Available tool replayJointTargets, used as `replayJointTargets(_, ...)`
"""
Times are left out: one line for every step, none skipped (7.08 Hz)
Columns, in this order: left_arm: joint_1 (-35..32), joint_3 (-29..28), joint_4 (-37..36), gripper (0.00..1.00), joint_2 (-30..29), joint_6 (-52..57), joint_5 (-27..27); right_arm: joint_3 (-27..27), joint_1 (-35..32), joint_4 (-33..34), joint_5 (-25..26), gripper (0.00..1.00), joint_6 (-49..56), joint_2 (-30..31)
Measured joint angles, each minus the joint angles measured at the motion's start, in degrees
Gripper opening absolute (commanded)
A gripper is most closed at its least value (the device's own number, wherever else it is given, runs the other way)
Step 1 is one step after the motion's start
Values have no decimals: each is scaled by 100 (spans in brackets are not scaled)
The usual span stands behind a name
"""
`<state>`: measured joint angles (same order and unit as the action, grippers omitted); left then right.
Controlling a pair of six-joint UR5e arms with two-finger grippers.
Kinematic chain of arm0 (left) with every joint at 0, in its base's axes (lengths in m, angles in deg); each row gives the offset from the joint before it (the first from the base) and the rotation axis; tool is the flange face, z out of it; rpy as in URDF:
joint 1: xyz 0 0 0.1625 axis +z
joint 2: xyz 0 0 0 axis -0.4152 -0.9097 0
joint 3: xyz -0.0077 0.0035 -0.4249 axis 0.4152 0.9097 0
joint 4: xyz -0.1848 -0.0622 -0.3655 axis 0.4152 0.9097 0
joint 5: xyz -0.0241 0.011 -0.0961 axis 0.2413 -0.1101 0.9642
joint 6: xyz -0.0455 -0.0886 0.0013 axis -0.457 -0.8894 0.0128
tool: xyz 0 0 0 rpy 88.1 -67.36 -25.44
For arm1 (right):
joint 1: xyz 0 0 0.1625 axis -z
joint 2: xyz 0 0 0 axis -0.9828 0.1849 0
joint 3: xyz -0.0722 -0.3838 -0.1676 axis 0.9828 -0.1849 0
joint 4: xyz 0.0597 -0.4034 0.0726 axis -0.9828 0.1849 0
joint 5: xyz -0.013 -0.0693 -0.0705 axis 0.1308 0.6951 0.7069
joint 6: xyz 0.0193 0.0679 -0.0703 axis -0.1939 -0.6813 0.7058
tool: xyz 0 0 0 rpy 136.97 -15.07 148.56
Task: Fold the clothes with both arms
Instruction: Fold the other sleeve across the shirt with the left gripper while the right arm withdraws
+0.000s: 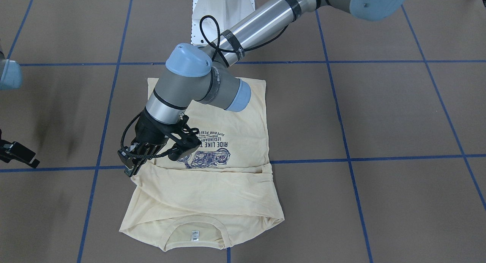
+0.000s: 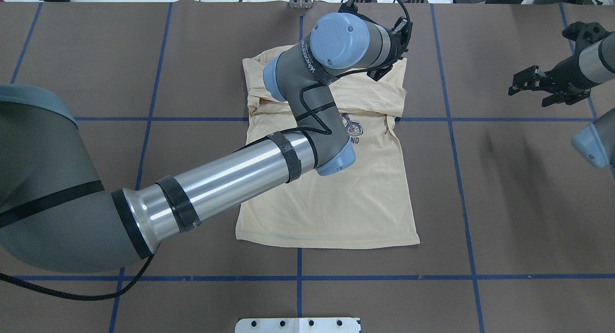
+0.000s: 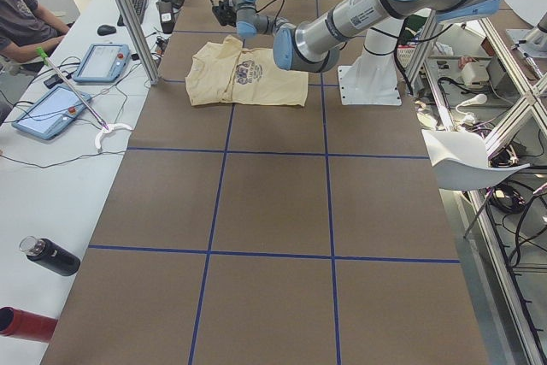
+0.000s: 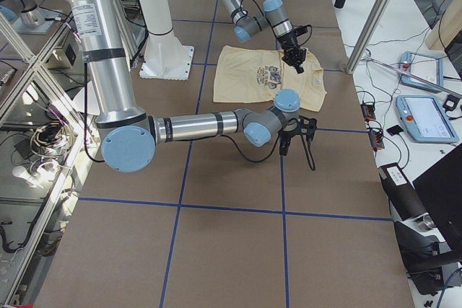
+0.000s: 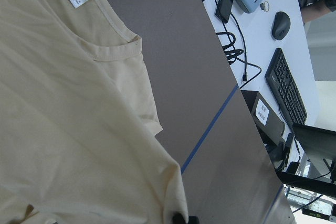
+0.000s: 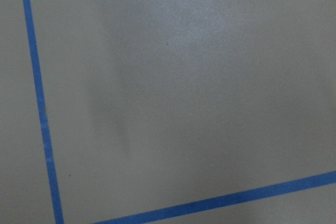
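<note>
Nearest me the T-shirt (image 1: 212, 202) lies flat on the brown table (image 1: 379, 122), neck label (image 1: 194, 235) showing, sleeves crossed over the chest. At its side edge my left gripper (image 1: 130, 167) is opening to let go of the fabric; I'd open the fingers wider and back away, leaving that edge there. The right gripper (image 2: 533, 85) hangs released, well apart. Farther back, the left arm (image 1: 197, 84) hides part of the print (image 1: 212, 149)

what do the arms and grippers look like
The left arm and right arm are jointed tubes: polished silver long segments, matte grey joint housings, round light blue caps. Black bands wrap the left arm's silver tube, and a black braided cable runs along it. Its wrist carries white lettering, too small to read. The left gripper and right gripper are black.
</note>
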<state>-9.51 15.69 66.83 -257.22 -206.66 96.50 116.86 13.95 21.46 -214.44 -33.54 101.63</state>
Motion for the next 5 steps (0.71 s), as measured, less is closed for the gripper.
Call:
replayJointTargets(1, -1, 41, 99, -7, -5, -1, 36, 0, -2, -2, 99, -37, 1)
replayJointTargets(-11, 32, 67, 98, -9, 7, 21, 144, 3, -6, -10, 99, -130, 20)
replayJointTargets(-37, 148, 54, 98, 8, 163, 171, 400, 78, -6, -12, 99, -487, 50)
replayJointTargets(-72, 465, -153, 97, 132, 568, 488, 790, 293, 0, 25, 99, -1159, 72)
replayJointTargets(-96, 1155, -617, 96, 509, 1062, 799, 1199, 583, 8, 118, 99, -1864, 117)
